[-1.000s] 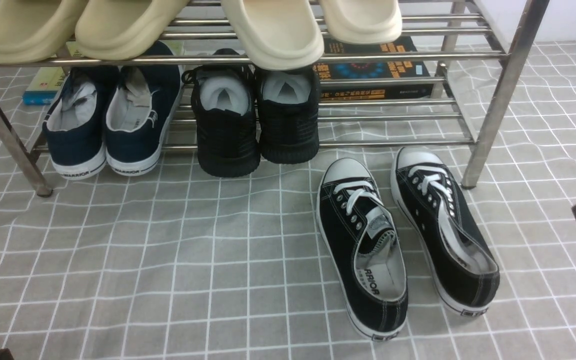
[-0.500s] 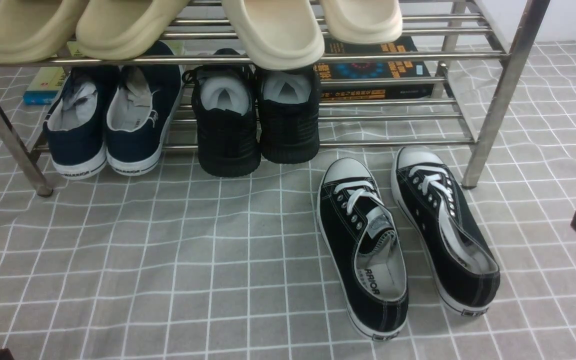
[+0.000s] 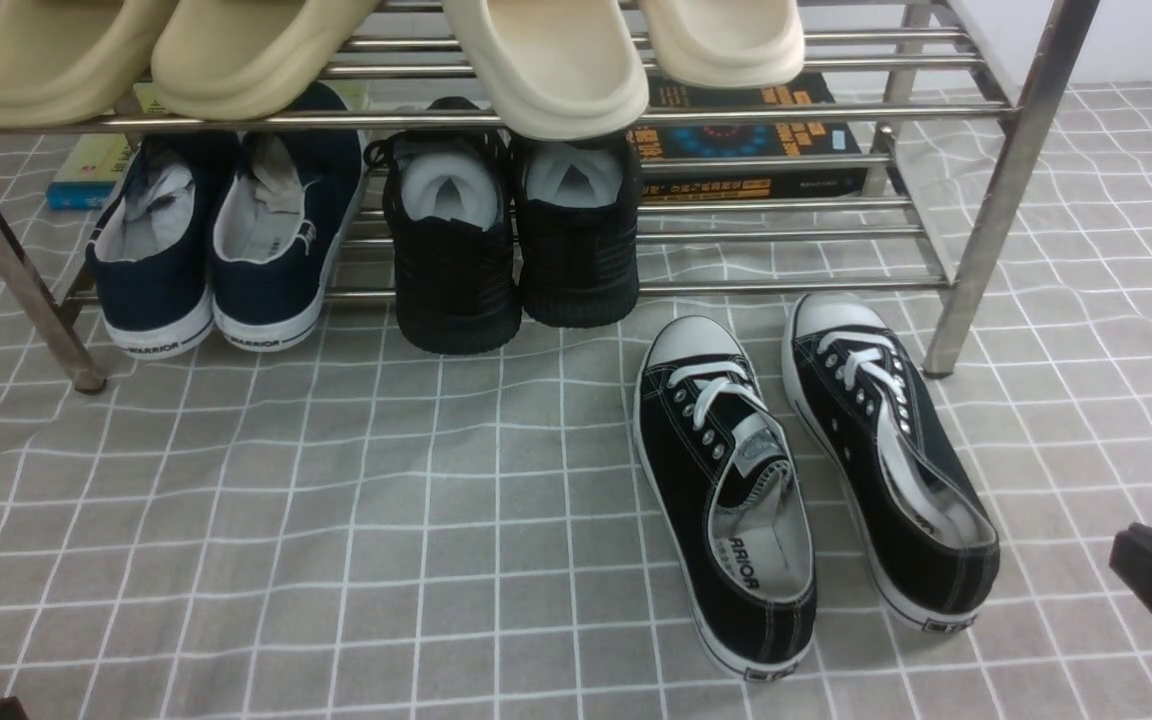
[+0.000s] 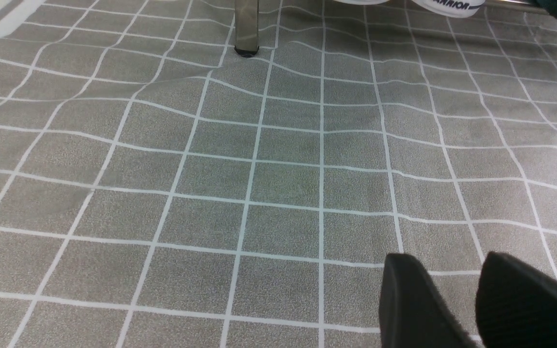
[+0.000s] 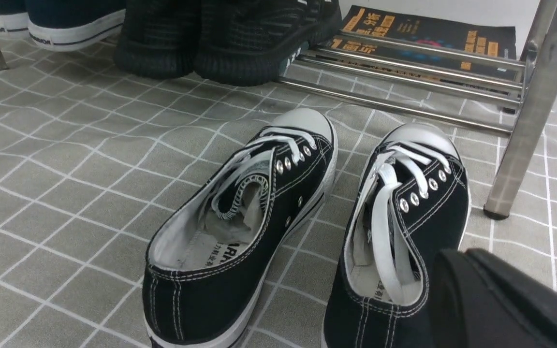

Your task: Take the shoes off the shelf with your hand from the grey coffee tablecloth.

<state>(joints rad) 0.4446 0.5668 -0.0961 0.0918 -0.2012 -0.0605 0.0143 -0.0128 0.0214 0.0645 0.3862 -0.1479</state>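
The shoes, two black canvas sneakers with white laces and toe caps, stand side by side on the grey coffee tablecloth [image 3: 336,500] in front of the shelf [image 3: 996,190], toes toward it: one [image 3: 726,490] on the left, one [image 3: 886,450] on the right. They also show in the right wrist view [image 5: 240,232]. My right gripper [image 3: 1136,560] is at the right edge, apart from the right-hand sneaker, its jaws together and empty [image 5: 457,261]. My left gripper [image 4: 452,270] hangs over bare cloth, its jaws apart and empty.
On the lower tier stand navy sneakers [image 3: 226,240] and all-black mesh sneakers [image 3: 511,250]. Beige slippers [image 3: 236,50] lie on the upper tier. Books [image 3: 746,130] lie behind the rack. A slanted shelf leg [image 3: 966,280] stands just right of the canvas sneakers.
My right gripper has moved back toward the near edge, lower in the front view at the right side. The sneakers and the left gripper have not moved.
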